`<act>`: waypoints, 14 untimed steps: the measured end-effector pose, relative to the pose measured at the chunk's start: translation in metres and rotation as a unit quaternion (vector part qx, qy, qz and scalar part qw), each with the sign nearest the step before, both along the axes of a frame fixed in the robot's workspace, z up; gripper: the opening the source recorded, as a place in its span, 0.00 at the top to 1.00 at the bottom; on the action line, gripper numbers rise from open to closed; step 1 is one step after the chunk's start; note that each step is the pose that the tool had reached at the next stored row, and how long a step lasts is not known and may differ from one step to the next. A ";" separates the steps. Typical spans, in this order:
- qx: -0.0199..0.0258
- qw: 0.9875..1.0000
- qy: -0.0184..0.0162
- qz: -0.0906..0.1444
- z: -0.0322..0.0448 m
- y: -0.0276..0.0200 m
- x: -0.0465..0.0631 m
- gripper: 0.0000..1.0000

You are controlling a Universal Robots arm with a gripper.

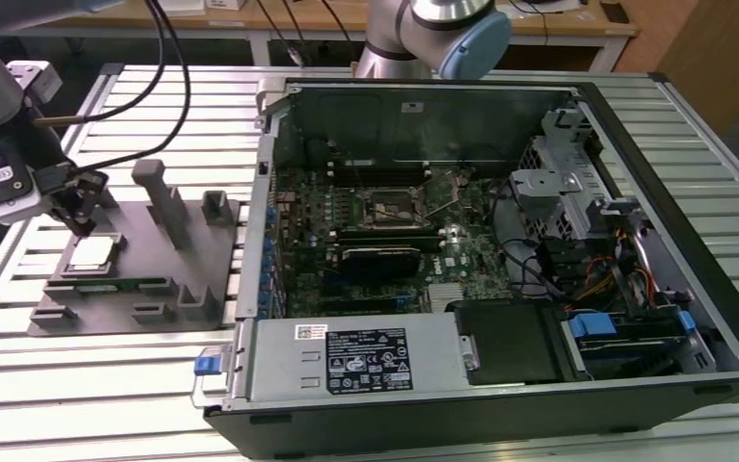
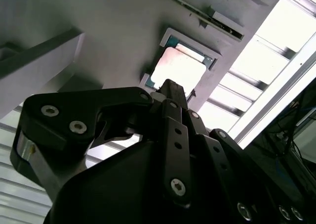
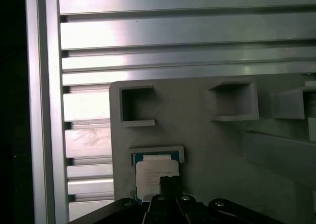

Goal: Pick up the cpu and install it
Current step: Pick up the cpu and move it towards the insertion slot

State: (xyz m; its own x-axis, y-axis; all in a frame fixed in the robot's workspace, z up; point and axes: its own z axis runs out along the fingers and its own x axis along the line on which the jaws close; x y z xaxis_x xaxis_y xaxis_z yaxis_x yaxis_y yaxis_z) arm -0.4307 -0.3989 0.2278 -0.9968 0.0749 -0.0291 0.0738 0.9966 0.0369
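The slatted surface (image 1: pixel 36 385) carries the open computer case (image 1: pixel 344 125) and, toward the exterior view's left, the grey tray (image 1: pixel 139 289). My gripper (image 1: pixel 81 223) hangs over the tray pocket where the cpu (image 1: pixel 91 254) lies flat, not yet lifted. I'd centre over the chip and descend level, so it lifts without tilting. The jaws look drawn together, gripping nothing; contact I cannot tell.

Label (image 1: pixel 369 359) on power supply (image 1: pixel 277 371); print unreadable.
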 end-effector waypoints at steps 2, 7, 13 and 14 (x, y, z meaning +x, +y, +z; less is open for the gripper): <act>0.000 1.000 0.000 0.001 -0.0024 -0.0003 0.000 0.89; 0.000 1.000 -0.002 0.003 -0.0088 -0.0008 -0.002 0.89; 0.000 1.000 -0.003 0.004 -0.0146 -0.0028 -0.004 0.89; 0.000 1.000 -0.004 0.004 -0.0157 -0.0031 -0.005 0.89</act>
